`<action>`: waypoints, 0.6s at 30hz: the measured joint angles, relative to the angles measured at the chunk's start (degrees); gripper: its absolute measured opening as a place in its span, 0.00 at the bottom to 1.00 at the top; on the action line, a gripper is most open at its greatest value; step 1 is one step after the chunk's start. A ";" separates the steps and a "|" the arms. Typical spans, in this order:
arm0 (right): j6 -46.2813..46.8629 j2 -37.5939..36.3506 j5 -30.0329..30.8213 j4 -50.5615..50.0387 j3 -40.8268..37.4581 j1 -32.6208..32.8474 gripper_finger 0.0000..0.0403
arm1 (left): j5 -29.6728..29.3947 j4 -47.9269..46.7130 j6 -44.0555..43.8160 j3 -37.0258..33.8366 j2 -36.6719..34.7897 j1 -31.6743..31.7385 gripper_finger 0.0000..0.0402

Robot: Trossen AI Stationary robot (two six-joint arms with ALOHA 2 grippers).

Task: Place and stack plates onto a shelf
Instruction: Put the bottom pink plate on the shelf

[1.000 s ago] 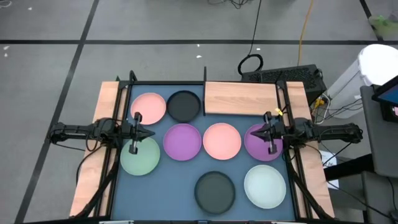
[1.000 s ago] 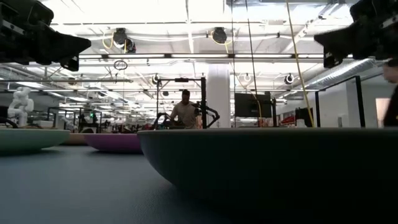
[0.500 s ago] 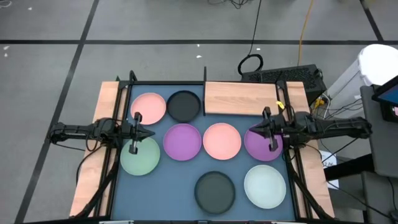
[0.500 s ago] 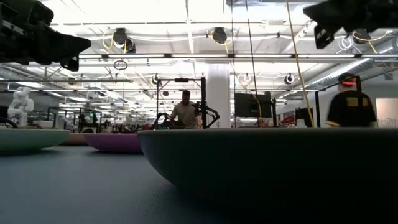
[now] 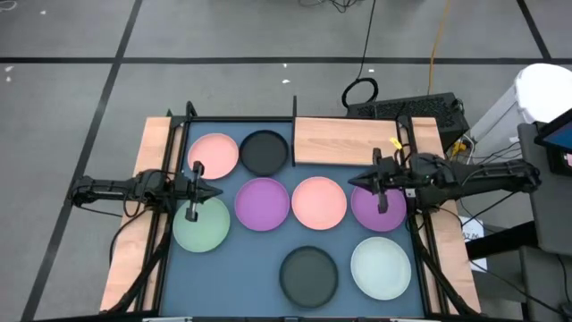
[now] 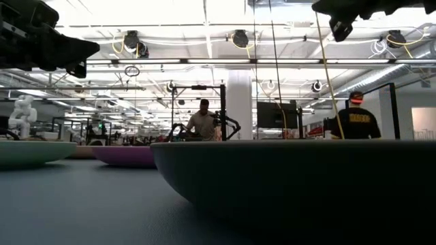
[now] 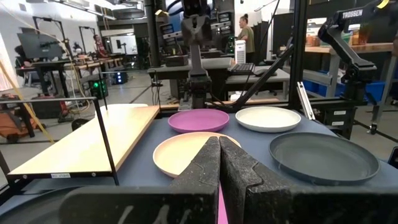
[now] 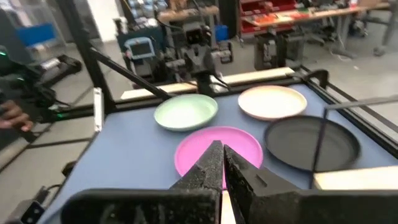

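Several round plates lie flat on the blue mat (image 5: 241, 259): pink (image 5: 213, 154), black (image 5: 264, 152), purple (image 5: 262, 203), pink (image 5: 319, 202), purple (image 5: 384, 213), green (image 5: 201, 224), black (image 5: 309, 275) and pale green (image 5: 381, 266). The shelf (image 5: 346, 140), a light wooden board, lies at the far right. My left gripper (image 5: 220, 192) is shut and level at the mat's left side, between the pink and green plates. My right gripper (image 5: 351, 185) is shut and hangs high above the right purple plate's left rim. Both hold nothing, as the wrist views show (image 7: 219, 146) (image 8: 221, 152).
Black frame rails (image 5: 170, 170) run along the mat's left and right sides, with a thin post (image 5: 294, 134) at the shelf's left end. People (image 6: 202, 122) stand in the room beyond the table. Cables and a box (image 5: 420, 109) lie behind the shelf.
My right gripper has risen well above the table and drifted a little toward the table's left edge, rolling slightly and staying shut. The plates have not moved.
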 joint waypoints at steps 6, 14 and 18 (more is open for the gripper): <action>0.55 1.51 2.28 -2.75 1.60 0.04 0.00 | 0.00 -0.01 0.09 0.00 0.00 0.00 0.00; 1.53 1.48 2.27 -4.40 1.67 0.04 0.00 | 0.00 -0.03 -0.45 0.00 0.00 -0.02 0.00; 1.51 1.48 2.25 -6.39 1.67 0.04 0.00 | -0.89 -0.05 -5.41 0.00 0.00 -0.02 0.00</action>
